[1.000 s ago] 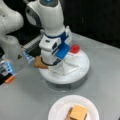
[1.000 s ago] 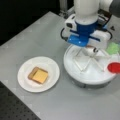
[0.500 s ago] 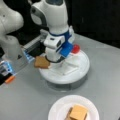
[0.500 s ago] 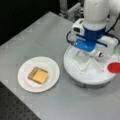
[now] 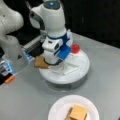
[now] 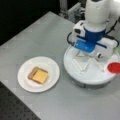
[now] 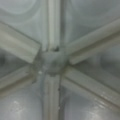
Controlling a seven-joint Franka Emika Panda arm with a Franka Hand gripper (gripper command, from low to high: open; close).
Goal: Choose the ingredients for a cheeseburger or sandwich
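On the white paper plate (image 6: pixel 23 83) (image 5: pixel 56 110) lies the sandwich: a tan bread slice with a yellow cheese slice (image 6: pixel 40 76) (image 5: pixel 78 112) on top. Another ingredient, a tan bread slice (image 5: pixel 40 62), lies at the left rim of the round white divided tray (image 5: pixel 80 71) (image 6: pixel 75 75). My gripper (image 5: pixel 53 62) hangs low over the middle of that tray, right beside this bread slice. Its fingers are hidden behind the white and blue hand in both front views. The wrist view shows only the tray's divider hub (image 7: pixel 51 62) close up, with no fingers and no food.
A red round piece (image 5: pixel 75 48) (image 6: pixel 113 67) sits at the tray's rim. The arm's grey base (image 5: pixel 12 50) and a block with an orange part (image 5: pixel 10 79) stand at a front view's left. The tray and plate rest on a grey tabletop (image 6: pixel 37 37).
The hand has come down slightly over the tray's middle. The plate, its stack and the bread slice at the tray's rim have not moved.
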